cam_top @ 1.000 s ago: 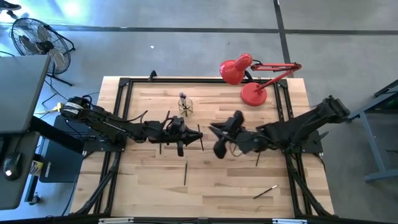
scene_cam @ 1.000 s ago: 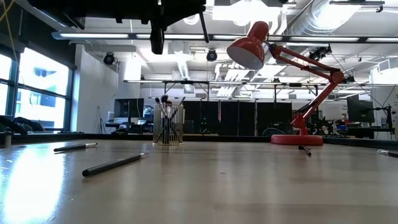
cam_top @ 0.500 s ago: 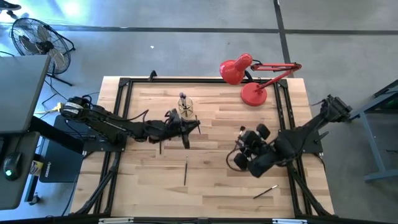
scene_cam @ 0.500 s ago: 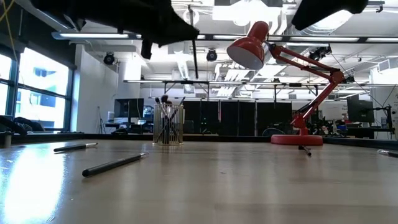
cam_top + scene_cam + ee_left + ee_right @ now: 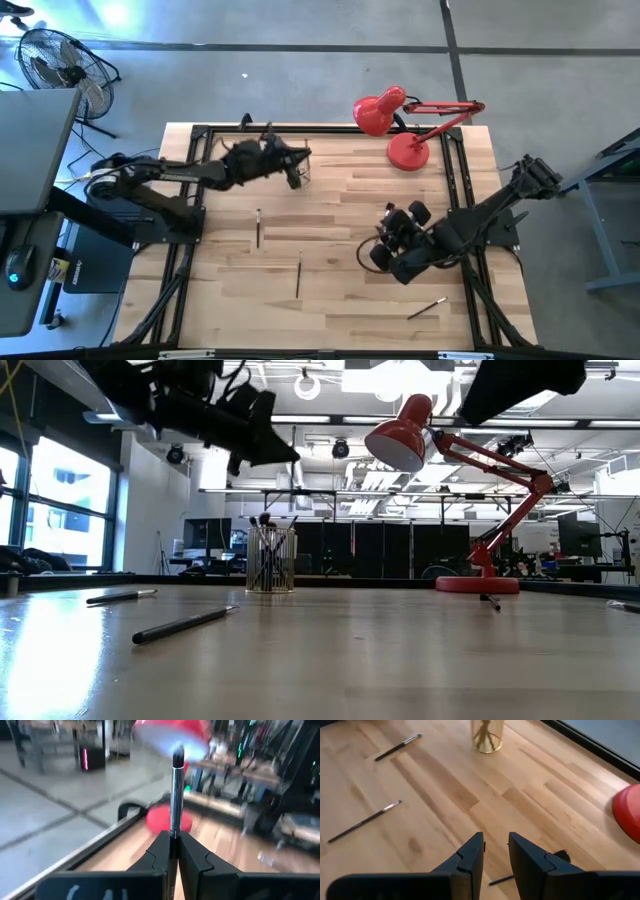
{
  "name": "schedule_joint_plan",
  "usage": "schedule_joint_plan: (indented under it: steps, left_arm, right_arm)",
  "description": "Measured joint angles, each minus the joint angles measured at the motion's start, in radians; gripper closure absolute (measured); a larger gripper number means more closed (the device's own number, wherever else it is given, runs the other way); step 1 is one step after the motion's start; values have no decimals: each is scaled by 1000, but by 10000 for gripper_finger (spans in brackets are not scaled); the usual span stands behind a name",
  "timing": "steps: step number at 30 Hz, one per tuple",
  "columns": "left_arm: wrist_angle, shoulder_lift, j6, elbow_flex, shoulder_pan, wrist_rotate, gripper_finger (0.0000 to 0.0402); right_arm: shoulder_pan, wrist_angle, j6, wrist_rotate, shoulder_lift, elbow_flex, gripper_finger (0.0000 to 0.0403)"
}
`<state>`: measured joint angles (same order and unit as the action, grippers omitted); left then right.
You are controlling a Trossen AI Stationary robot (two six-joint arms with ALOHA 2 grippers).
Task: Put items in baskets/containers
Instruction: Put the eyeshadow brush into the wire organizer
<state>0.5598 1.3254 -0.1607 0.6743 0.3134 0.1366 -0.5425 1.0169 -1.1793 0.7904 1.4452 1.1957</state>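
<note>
Left hand: the left hand was clamped on a thin dark brush with a silvery ferrule, held upright with the bristles away from the wrist, over the far side of the counter; in the high view it sat at the cup, probably so the stick could drop in handle first.

Container: the small clear yellowish cup stood near the far edge of the pale wooden counter, already holding several brushes, bristles up.

Loose items: one dark brush lay near the left side, another toward the middle, a third near the front right. All lay flat, well apart from the cup.

Right hand: the right hand hovered over the right half of the counter, its fingers parted and gripping nothing, likely waiting its turn.

Bystander object: the red desk lamp stood at the far right corner, clear of the work.

Judgement: the job looked partly done; at least three sticks remained out.
</note>
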Motion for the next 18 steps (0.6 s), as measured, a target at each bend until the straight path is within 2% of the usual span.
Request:
schedule_joint_plan:
  steps: [7,12,18]
  left_arm:
    - [-126,-25,90,-2,150,-232,392]
    - [-121,63,109,-3,216,-292,392]
    - [-64,139,130,-2,287,-414,392]
  right_arm:
    - [153,-15,32,-1,-19,0,316]
    - [255,-50,85,-13,-19,0,316]
    - [328,-50,87,-14,-19,0,316]
